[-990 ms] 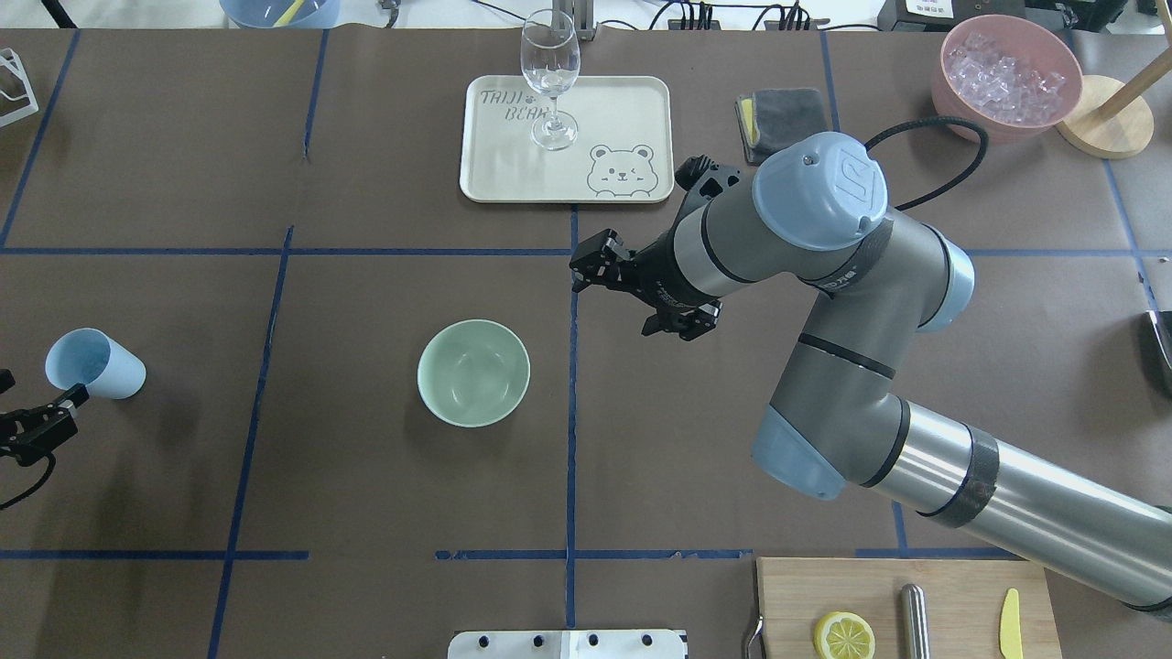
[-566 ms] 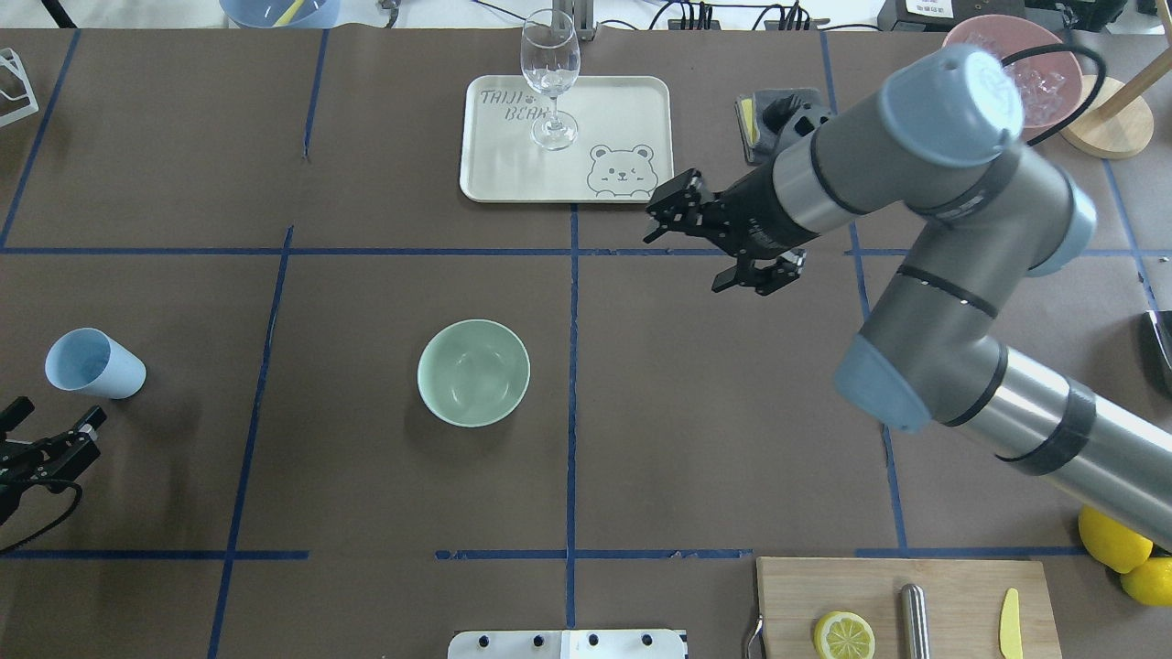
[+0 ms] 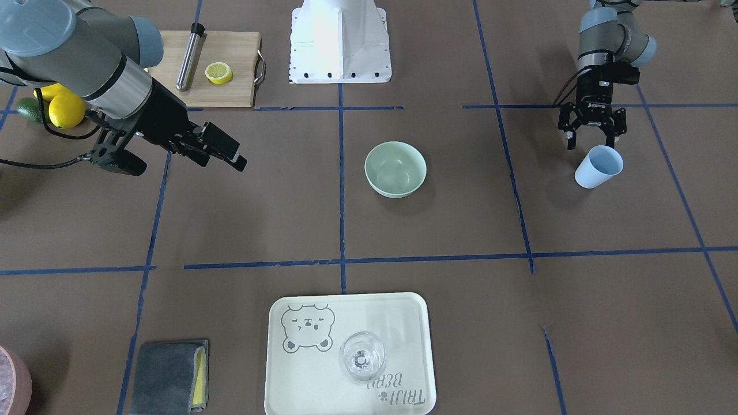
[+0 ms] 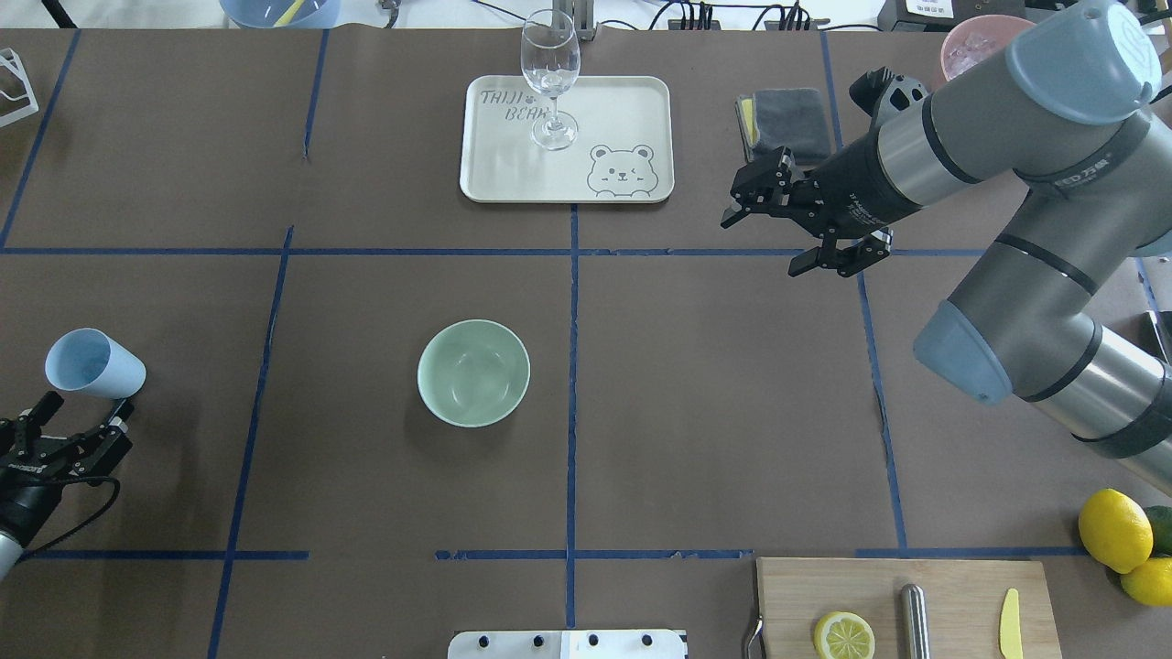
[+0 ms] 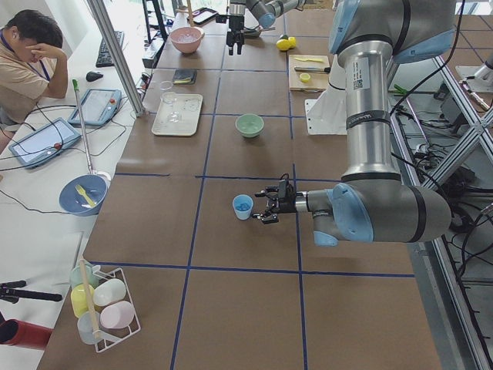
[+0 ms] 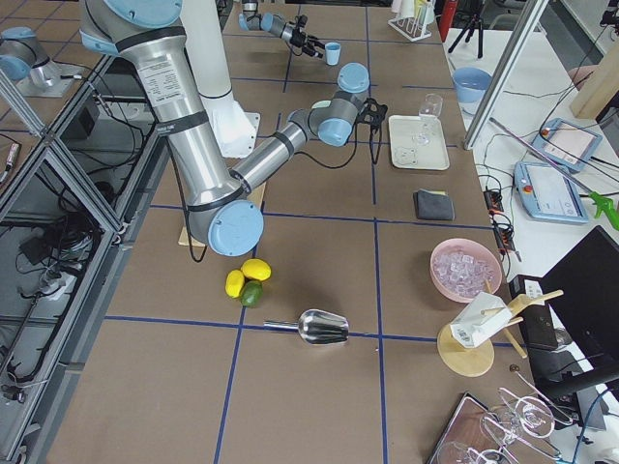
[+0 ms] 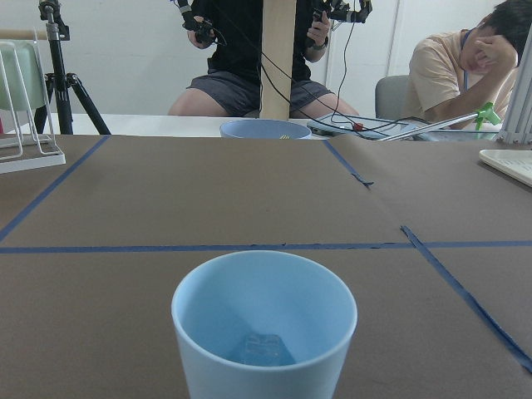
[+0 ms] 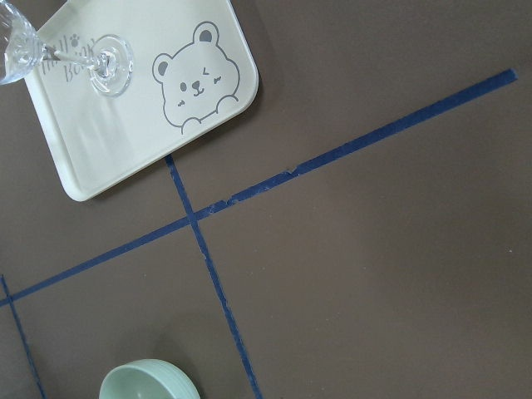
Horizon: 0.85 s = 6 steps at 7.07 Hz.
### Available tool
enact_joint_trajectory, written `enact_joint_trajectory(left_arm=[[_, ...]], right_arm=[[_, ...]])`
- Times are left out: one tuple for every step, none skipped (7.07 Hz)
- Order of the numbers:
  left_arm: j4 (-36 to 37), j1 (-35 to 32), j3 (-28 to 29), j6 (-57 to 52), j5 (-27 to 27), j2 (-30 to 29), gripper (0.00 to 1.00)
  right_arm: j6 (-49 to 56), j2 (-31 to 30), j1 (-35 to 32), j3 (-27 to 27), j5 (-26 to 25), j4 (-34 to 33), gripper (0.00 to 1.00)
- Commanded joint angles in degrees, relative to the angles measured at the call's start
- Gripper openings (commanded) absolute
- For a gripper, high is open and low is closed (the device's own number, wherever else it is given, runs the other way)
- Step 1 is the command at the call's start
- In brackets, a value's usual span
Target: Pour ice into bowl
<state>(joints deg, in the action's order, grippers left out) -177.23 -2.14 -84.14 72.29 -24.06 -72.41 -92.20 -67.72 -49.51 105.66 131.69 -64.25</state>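
Note:
The pale mint-green bowl stands empty near the table's middle; it also shows in the front view. A light blue cup stands upright at the left edge. The left wrist view shows a little clear ice at the bottom of this cup. My left gripper is open and empty, level with the cup and just short of it on my side. My right gripper is open and empty, held in the air far right of the bowl, near the tray's corner.
A cream tray with a wine glass sits at the back. A grey cloth and a pink container lie back right. A cutting board with a lemon slice, lemons and a metal scoop are near right.
My right arm has swung right and back, away from the bowl. My left gripper has come down and a little toward the cup and now sits open just short of it. The cup has not moved.

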Motion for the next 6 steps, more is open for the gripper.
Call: enact_joint_trajectory(left_arm=[[0.1,-0.9,1.7,0.0,0.7,-0.6,0.98],[0.5,-1.7,1.9,0.0,0.7,-1.6,0.98],[0.7,-2.3,2.1,0.0,0.5,-2.6,0.98],[0.8,-3.7,3.7,-0.1,0.2,-3.9,0.98],[0.9,-6.1,5.9,-0.2,-0.6,-5.6,0.98],[0.9,-6.8,7.3,-0.2,-1.3,-6.2,0.98]], right_arm=[[0.1,-0.5,-0.1,0.3,0.1,0.0,1.0],[0.1,-0.6,-0.1,0.5,0.1,0.0,1.0],[0.2,-1.1,0.0,0.5,0.1,0.0,1.0],[0.2,-1.2,0.0,0.4,0.1,0.0,1.0],[0.2,-1.1,0.0,0.6,0.1,0.0,1.0],[0.2,-1.1,0.1,0.6,0.1,0.0,1.0]])
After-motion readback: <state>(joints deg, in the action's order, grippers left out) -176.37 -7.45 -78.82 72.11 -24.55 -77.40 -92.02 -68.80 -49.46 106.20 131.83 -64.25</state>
